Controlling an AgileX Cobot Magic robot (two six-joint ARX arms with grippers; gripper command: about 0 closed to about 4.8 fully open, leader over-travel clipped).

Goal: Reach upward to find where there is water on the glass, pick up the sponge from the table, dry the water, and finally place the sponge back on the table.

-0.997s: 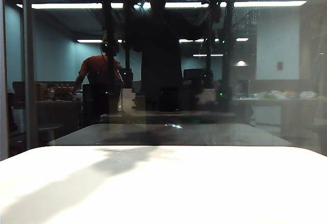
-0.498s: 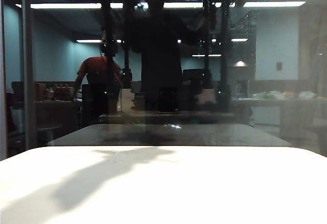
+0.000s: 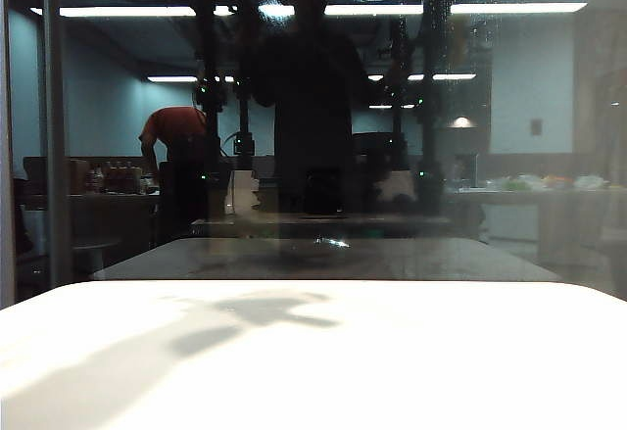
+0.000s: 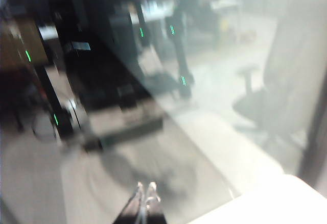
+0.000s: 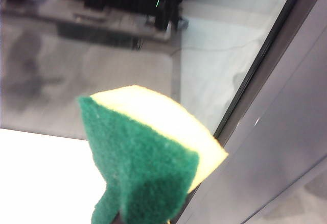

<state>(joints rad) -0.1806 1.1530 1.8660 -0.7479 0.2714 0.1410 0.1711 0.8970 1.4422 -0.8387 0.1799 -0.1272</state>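
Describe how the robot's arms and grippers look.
Left gripper, above the white tabletop by the dark glass pane: two slim dark fingers tapering to pale, glinting tips. Right gripper, also near that pane, is hidden behind the yellow foam sponge with green scouring face. No arm links, cables or markings show.

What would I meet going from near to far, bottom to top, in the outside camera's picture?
The white table with the arm's shadow → the glass → water streaks up high on the pane. Neither gripper shows here; the right gripper holds the sponge in its jaws, seen only by its wrist camera.
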